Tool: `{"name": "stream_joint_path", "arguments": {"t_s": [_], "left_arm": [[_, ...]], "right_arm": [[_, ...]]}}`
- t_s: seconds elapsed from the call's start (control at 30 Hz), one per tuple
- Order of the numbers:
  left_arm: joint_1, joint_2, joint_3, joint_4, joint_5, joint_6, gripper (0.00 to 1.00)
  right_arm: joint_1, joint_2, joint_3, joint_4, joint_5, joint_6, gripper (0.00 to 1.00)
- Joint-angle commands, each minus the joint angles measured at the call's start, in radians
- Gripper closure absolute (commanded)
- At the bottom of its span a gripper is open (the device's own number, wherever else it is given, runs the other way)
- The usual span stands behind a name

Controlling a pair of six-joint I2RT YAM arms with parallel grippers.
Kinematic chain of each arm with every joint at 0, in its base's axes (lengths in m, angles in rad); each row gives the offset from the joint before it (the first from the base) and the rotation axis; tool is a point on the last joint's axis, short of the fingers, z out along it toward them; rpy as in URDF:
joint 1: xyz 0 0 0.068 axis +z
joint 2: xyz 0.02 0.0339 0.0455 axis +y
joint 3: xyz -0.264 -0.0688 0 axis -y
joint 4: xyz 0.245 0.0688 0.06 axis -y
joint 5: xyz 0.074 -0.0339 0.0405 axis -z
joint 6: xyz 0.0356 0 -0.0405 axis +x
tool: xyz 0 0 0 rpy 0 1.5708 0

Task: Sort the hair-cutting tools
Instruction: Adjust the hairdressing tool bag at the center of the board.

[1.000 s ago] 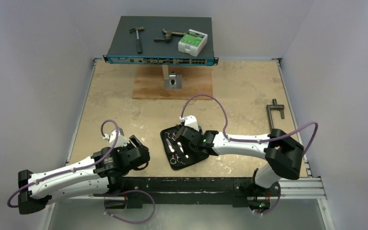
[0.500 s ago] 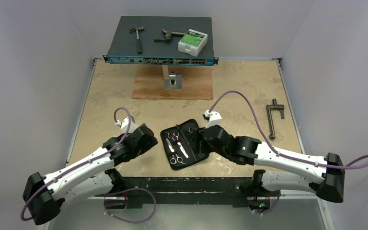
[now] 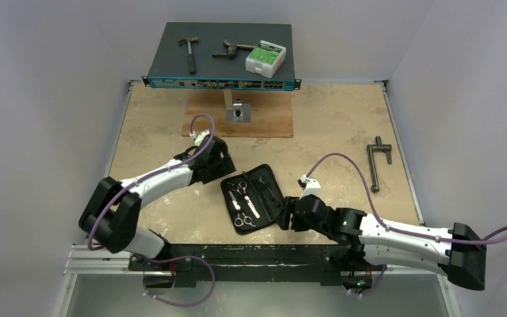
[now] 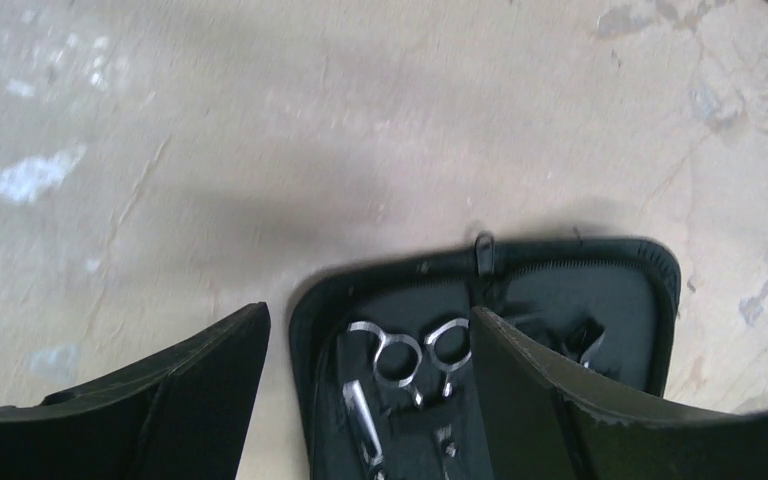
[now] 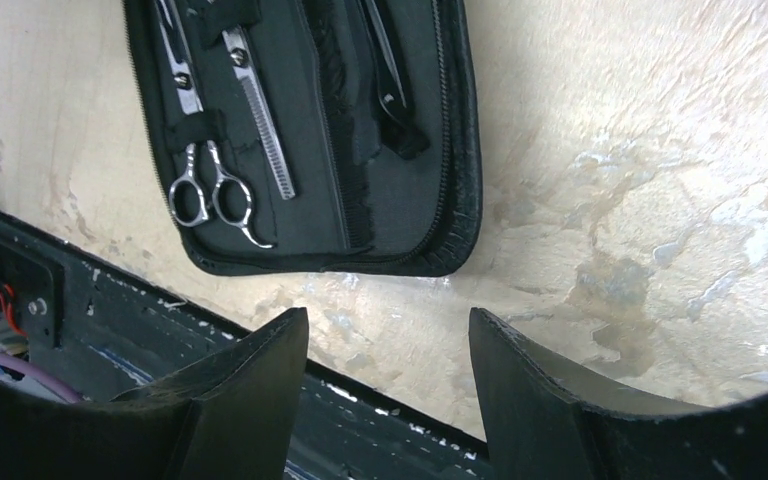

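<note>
An open black case (image 3: 257, 177) lies near the table's front edge with two silver scissors strapped in its left half. One pair (image 3: 239, 190) has its rings at the far end, the other pair (image 3: 243, 218) at the near end. A thin dark clip (image 3: 268, 192) sits in the right half. A dark comb lies along the middle. My left gripper (image 3: 225, 169) hovers open at the case's far left corner, over the ring handles (image 4: 422, 352). My right gripper (image 3: 288, 215) is open and empty at the near right corner, short of the case (image 5: 420, 200) and the near scissors (image 5: 210, 195).
A network switch (image 3: 221, 82) at the back carries a hammer (image 3: 188, 53), a rusty tool (image 3: 232, 48) and a white-green box (image 3: 265, 58). Before it are a wooden board (image 3: 264, 122) and a metal bracket (image 3: 239, 111). A grey T-bar (image 3: 376, 162) lies right.
My left arm swung from the near left up to the case's far left corner. The right arm drew back off the case to its near right corner. The case and tools stayed put.
</note>
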State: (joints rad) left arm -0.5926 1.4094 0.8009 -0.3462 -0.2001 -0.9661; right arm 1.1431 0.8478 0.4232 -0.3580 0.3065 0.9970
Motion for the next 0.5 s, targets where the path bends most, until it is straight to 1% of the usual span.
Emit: {"name": "stream_joint_path", "arguments": {"t_s": [0.0, 0.07, 0.27, 0.37, 0.47], "left_arm": [[0.041, 0.12, 0.113, 0.082, 0.073, 0.126, 0.28], [0.042, 0.162, 0.14, 0.08, 0.07, 0.137, 0.28], [0.05, 0.237, 0.148, 0.103, 0.036, 0.159, 0.28], [0.058, 0.274, 0.151, 0.121, 0.055, 0.163, 0.3], [0.06, 0.289, 0.122, 0.163, 0.102, 0.147, 0.34]], "right_arm": [[0.0, -0.003, -0.077, 0.134, -0.033, 0.061, 0.41], [-0.001, 0.006, -0.102, 0.184, -0.029, 0.056, 0.41], [-0.002, 0.065, -0.119, 0.284, 0.027, 0.042, 0.43], [-0.007, 0.106, -0.122, 0.342, 0.03, 0.031, 0.44], [-0.024, 0.157, -0.108, 0.371, 0.019, 0.014, 0.47]]}}
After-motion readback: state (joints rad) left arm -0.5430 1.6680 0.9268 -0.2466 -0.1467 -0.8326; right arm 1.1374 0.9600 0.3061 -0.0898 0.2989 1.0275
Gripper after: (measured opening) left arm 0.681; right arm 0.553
